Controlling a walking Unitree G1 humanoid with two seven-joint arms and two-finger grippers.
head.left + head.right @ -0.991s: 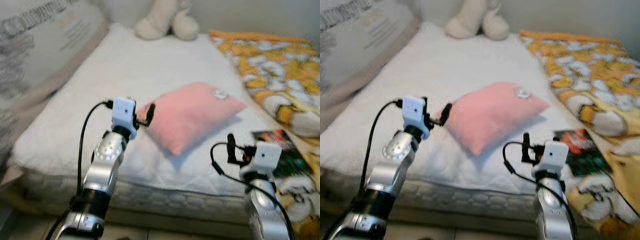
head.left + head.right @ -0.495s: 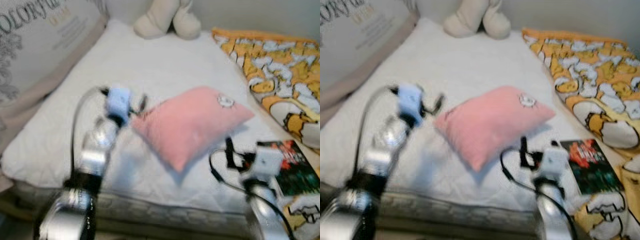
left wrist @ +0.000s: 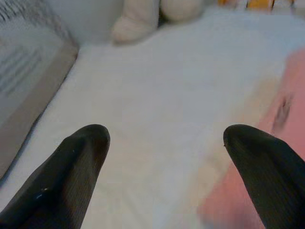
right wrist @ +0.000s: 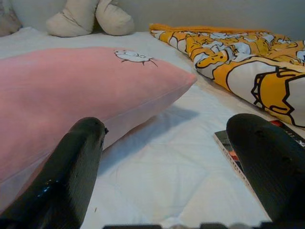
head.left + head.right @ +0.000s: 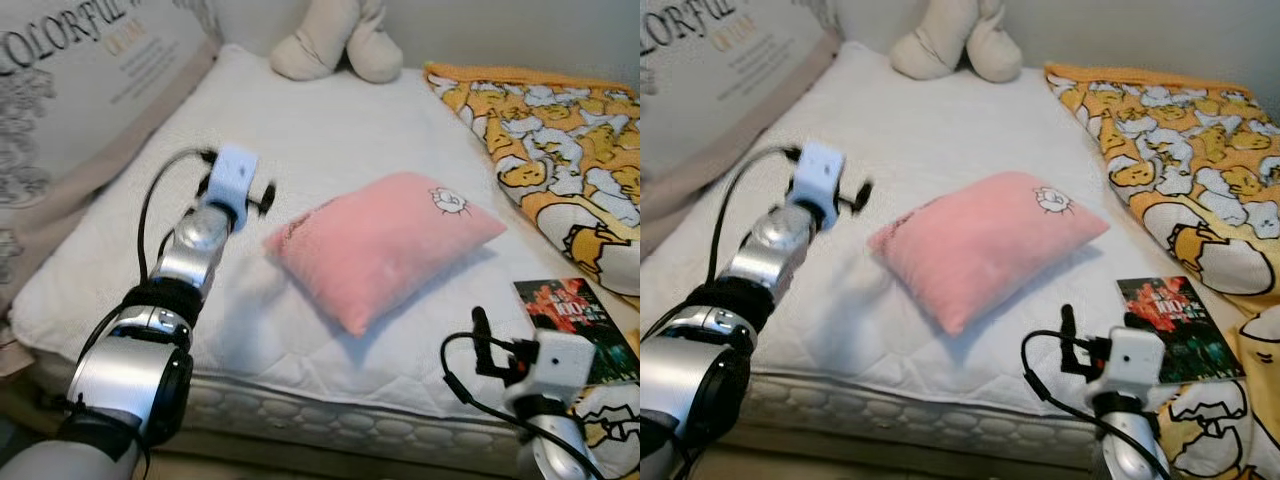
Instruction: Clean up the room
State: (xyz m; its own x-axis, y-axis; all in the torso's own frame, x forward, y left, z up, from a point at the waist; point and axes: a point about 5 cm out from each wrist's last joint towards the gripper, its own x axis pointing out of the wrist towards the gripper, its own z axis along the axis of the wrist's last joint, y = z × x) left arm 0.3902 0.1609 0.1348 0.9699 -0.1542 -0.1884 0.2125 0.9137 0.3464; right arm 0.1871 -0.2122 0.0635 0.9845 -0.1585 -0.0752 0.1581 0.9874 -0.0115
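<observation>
White bed (image 5: 330, 150): pink pillow (image 5: 385, 245) centre, yellow blanket (image 5: 555, 150) at two o'clock; left pincer (image 3: 164, 176) and right pincer (image 4: 167, 162) both spread, empty.

Pink pillow (image 5: 385, 248), white mattress (image 5: 300, 140), yellow-and-white blanket (image 5: 550, 150)

Head stereo looks down at bed (image 5: 330, 130); wrist cams low, share pink pillow (image 4: 62, 90).

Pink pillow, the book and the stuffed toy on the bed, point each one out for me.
pink pillow (image 5: 385, 245), left eye view, middle of its top face.
book (image 5: 1167, 315), right eye view, centre of its dark cover.
stuffed toy (image 5: 337, 48), left eye view, between its two cream feet.
</observation>
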